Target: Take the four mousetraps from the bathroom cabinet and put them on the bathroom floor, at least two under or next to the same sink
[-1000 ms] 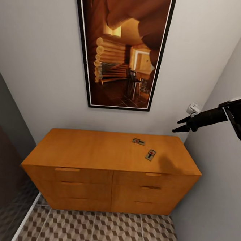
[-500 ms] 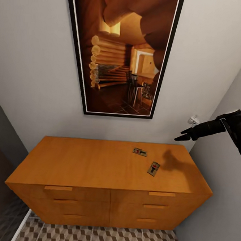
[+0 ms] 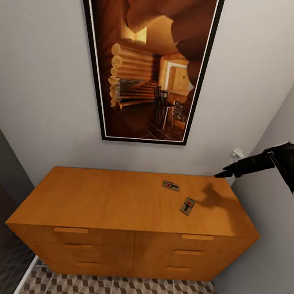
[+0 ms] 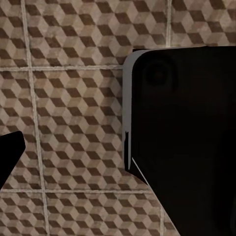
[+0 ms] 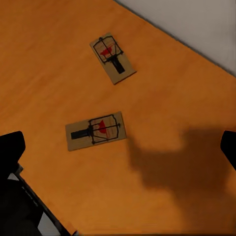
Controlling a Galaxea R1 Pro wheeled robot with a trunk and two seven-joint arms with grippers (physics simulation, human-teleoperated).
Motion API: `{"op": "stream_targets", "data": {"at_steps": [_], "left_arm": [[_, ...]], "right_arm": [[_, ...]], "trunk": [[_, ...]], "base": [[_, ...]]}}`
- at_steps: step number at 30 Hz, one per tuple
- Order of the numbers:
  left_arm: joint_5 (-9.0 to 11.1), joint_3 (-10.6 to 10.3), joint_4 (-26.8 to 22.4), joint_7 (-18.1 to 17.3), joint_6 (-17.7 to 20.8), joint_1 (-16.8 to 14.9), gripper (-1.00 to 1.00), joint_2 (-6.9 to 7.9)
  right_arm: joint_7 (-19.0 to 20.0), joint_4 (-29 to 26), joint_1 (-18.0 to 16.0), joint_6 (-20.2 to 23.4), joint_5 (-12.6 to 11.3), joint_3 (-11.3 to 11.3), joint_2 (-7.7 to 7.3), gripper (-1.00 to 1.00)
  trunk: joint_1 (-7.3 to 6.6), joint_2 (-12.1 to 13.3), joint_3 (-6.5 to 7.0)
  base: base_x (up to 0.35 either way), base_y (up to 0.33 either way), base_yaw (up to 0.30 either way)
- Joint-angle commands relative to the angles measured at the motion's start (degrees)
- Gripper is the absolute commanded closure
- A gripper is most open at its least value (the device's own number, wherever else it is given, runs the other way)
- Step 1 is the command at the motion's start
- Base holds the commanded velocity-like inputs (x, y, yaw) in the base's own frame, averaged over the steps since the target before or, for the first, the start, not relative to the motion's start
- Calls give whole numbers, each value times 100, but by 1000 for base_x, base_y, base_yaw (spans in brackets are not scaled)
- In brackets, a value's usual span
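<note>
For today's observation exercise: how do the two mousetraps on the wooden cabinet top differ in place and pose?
The rear mousetrap lies nearer the wall; the front mousetrap lies nearer the drawer edge and further right in the head view. The rear one's long side runs roughly along the wall; the front one points roughly toward it. Both lie flat on the cabinet, apart, untouched.

The cabinet [image 3: 115, 206] looks like smooth orange-brown wood with a soft satin sheen, faint grain, bar handles of the same wood. On its top, two mousetraps [image 5: 96, 131] [image 5: 112, 59] are pale matt wood boards with thin black wire. The bathroom floor [image 4: 64, 98] below the cabinet is matt patterned tile, pale grout. The wall behind is flat matt paint.
</note>
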Motion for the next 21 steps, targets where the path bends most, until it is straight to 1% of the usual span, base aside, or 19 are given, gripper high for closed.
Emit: {"op": "stream_targets", "data": {"at_steps": [1, 3, 6, 8, 10, 11, 12, 13, 14, 17, 20, 21], "left_arm": [[62, -22, 13, -49, -25, -5, -100, 0], [62, -22, 12, -52, -25, -2, -100, -1], [62, -22, 13, -55, -25, -3, -100, -1], [62, -22, 12, -55, -25, -2, -100, -1], [62, -22, 11, -56, -25, -1, -100, -6], [62, -22, 11, -56, -25, -1, -100, -8], [62, -22, 11, -56, -25, -1, -100, -9], [62, -22, 11, -56, -25, -1, -100, -9], [62, -22, 11, -56, -25, -1, -100, -9], [62, -22, 11, -56, -25, -1, -100, -9], [62, -22, 11, -55, -25, -1, -100, -9], [62, -22, 9, -53, -25, -1, -100, -9]], "right_arm": [[9, 66, -5, 52, 13, 15, -2, -100], [-6, 192, -3, 52, 20, 16, 1, -100], [-9, 229, -2, 53, 15, 16, 9, -100], [-11, 247, 3, 53, 10, 16, 60, -100], [-13, 302, 31, 55, 1, 11, 237, -100], [-22, 446, 53, 54, 0, 9, 416, -100], [-40, 515, 59, 54, 2, 8, 501, -100], [-58, 540, 61, 54, 1, 8, 540, -100], [-107, 577, 63, 54, -1, 8, 608, -100], [-216, 618, 70, 48, -12, 8, 722, -100], [-281, 640, 92, 46, -11, 2, 898, -100], [-287, 642, 101, 46, -10, 2, 927, -100]], "trunk": [[3, -11, -10], [3, -11, -10], [3, -11, -10], [3, -11, -10], [3, -11, -10], [3, -11, -10], [3, -11, -10], [3, -11, -10], [3, -11, -10], [3, -11, -10], [3, -11, -10], [3, -11, -10]], "base": [[0, 0, 0], [0, 0, 0], [0, 0, 0], [0, 0, 0], [0, 0, 0], [0, 0, 0], [0, 0, 0], [0, 0, 0], [0, 0, 0], [0, 0, 0], [0, 0, 0], [0, 0, 0]]}}
